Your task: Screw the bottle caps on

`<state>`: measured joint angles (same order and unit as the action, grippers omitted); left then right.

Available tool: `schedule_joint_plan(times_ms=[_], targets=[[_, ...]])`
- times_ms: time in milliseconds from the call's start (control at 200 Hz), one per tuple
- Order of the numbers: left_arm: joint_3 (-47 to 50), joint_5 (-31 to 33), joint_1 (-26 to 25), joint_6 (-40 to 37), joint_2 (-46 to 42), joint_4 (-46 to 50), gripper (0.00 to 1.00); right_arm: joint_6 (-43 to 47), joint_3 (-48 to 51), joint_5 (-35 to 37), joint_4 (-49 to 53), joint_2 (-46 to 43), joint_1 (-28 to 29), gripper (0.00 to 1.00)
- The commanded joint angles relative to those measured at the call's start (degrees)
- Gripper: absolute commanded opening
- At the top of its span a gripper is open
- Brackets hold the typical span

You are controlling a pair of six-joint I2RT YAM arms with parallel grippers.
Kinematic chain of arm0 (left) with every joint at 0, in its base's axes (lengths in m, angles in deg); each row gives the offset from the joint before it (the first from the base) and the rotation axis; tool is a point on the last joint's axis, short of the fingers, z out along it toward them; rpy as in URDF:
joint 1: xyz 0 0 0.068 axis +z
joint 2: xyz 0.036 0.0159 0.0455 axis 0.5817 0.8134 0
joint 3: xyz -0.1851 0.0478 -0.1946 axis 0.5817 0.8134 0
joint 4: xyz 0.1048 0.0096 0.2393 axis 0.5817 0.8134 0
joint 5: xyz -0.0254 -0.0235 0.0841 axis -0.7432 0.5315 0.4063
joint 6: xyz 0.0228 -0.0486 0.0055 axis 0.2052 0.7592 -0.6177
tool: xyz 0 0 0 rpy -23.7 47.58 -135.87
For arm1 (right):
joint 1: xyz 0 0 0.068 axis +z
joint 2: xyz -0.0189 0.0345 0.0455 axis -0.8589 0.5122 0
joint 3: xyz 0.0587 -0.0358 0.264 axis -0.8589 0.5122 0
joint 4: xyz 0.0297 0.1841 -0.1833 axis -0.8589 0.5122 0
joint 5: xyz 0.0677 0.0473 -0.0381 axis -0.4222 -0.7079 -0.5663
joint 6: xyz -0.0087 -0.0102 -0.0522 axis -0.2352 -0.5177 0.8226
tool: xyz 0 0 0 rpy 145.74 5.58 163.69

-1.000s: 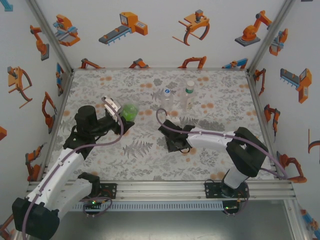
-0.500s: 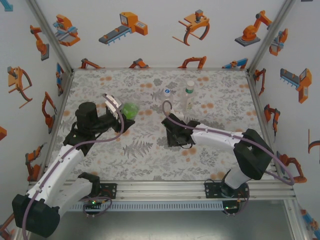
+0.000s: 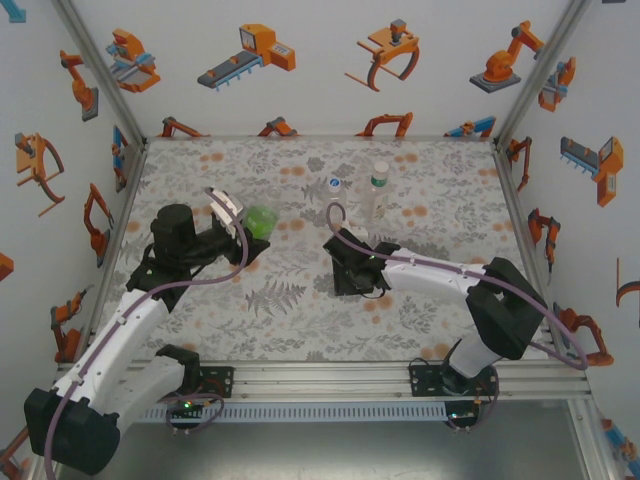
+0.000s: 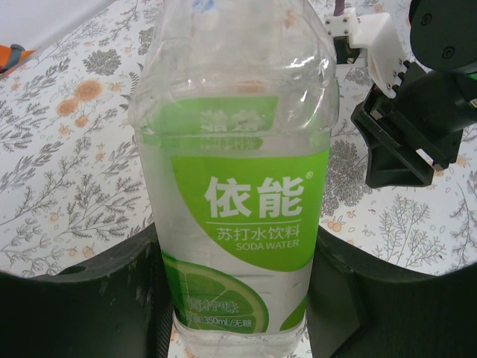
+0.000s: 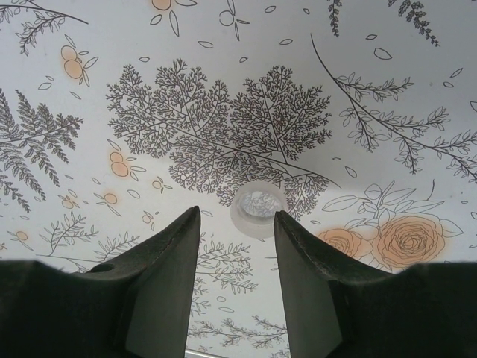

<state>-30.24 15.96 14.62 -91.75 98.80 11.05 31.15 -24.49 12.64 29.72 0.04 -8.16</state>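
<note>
Facing a round translucent cap (image 5: 258, 206), right gripper (image 5: 236, 215) gapes; left gripper (image 4: 235, 261) pinches green-labelled bottle (image 4: 238, 149).

Cap (image 5: 258, 209) on mat (image 5: 223, 45) before right jaws, bottle (image 4: 235, 194) between left jaws

Upright green-labelled bottle (image 4: 235, 186) clamped in left gripper (image 4: 238, 257); floral mat (image 4: 67, 149) behind.

Clear bottle (image 4: 235, 224) with lime-green label, translucent white cap (image 5: 258, 209), mat (image 5: 223, 127) printed grey ferns, orange flowers.
</note>
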Motion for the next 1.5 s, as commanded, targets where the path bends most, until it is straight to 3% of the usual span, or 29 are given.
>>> schedule_joint_plan(times_ms=[0,991,1492], targets=[[-1.81,-0.66,0.21,0.54,0.12,0.38,0.00,-1.07,0.32,0.75,1.50,0.88,-0.05,0.45],[-2.23,0.42,0.17,0.38,0.46,1.57,0.00,0.14,-1.63,1.81,4.29,1.07,-0.05,0.47],[-3.02,0.76,0.23,0.38,1.01,2.64,0.00,0.07,-2.14,0.04,3.70,1.59,-0.07,0.42]])
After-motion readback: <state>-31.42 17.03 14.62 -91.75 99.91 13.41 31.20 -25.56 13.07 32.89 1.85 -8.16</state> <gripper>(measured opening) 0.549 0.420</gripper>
